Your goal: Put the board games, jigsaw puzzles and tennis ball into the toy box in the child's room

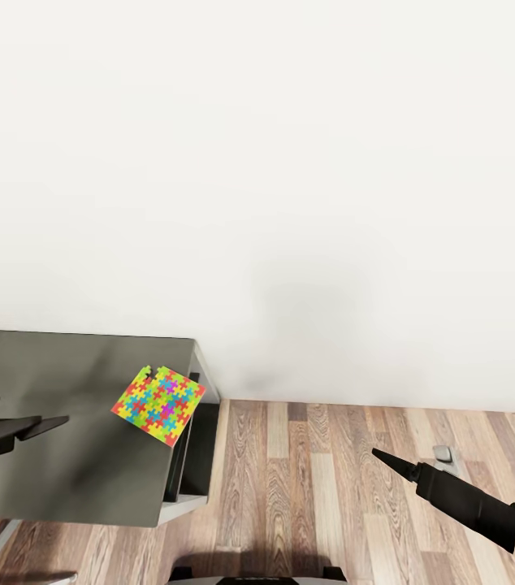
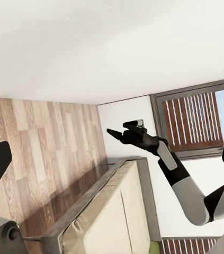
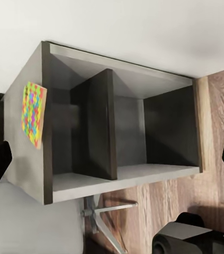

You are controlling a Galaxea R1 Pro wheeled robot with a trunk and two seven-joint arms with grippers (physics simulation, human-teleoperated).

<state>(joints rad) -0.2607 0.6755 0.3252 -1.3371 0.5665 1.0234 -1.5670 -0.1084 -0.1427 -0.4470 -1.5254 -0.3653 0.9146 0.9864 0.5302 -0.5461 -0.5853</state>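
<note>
A small flat jigsaw puzzle square (image 1: pixel 159 404) with a bright multicoloured mosaic pattern lies on the dark grey cabinet top (image 1: pixel 71 422), close to the cabinet's far corner by the plain white wall (image 1: pixel 290 162). The black left gripper (image 1: pixel 22 426) hovers over the same cabinet top, short of the puzzle, its fingers apart and empty. The black right gripper (image 1: pixel 391 461) hangs over the wood-plank floor (image 1: pixel 314 487), well clear of the cabinet; whether its fingers are parted cannot be told. Under the top, two open dark shelf compartments (image 3: pixel 127 132) stand one above the other.

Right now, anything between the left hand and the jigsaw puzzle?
No. In the head view, only bare grey cabinet top lies between the left hand and the jigsaw puzzle.
</note>
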